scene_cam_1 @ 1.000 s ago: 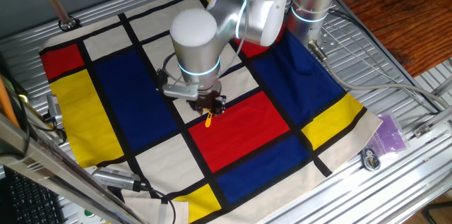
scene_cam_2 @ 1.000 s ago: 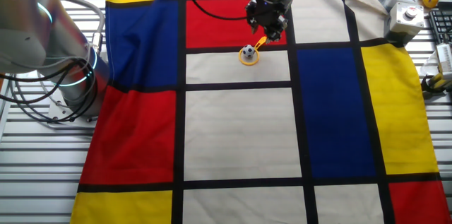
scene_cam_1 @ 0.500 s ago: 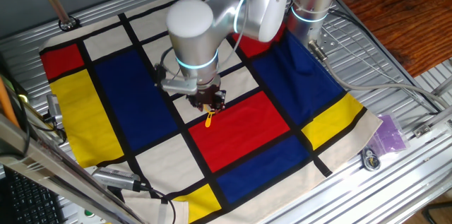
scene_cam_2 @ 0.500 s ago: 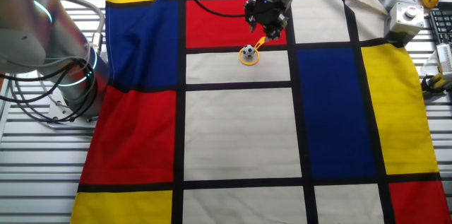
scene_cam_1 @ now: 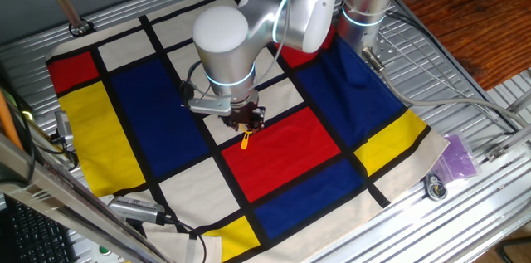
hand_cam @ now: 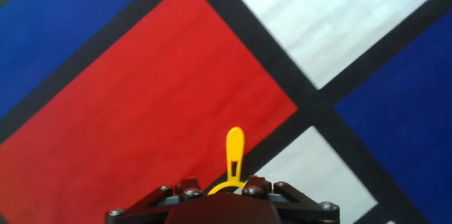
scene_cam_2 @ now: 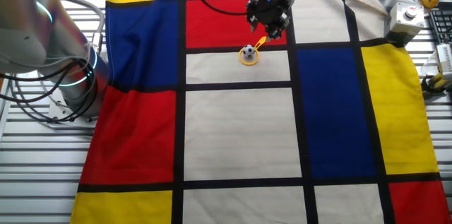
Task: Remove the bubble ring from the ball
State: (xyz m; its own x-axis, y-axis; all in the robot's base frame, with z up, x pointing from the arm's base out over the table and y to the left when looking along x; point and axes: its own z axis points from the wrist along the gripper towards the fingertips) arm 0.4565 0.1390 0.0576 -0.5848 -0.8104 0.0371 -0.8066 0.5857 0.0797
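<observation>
Black two-finger gripper (scene_cam_2: pixel 267 27) hangs at one o'clock of the small yellow-orange plastic bubble ring (scene_cam_2: pixel 251 51), jaw state unclear; the loop encircles the tiny black-patched white ball (scene_cam_2: pixel 248 51), so lifting by the handle should clear it.

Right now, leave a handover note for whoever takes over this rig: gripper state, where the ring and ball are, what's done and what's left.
Gripper: low over the cloth at the handle end of the bubble ring; whether it is open or shut cannot be told.
Bubble ring: yellow, loop around the ball on the white panel, handle crossing the black stripe toward the red panel.
Ball: sits inside the loop, on the checkered cloth.
Done: gripper brought to the handle.
Left: confirm the grip, lift the ring off the ball, set it aside.
</observation>
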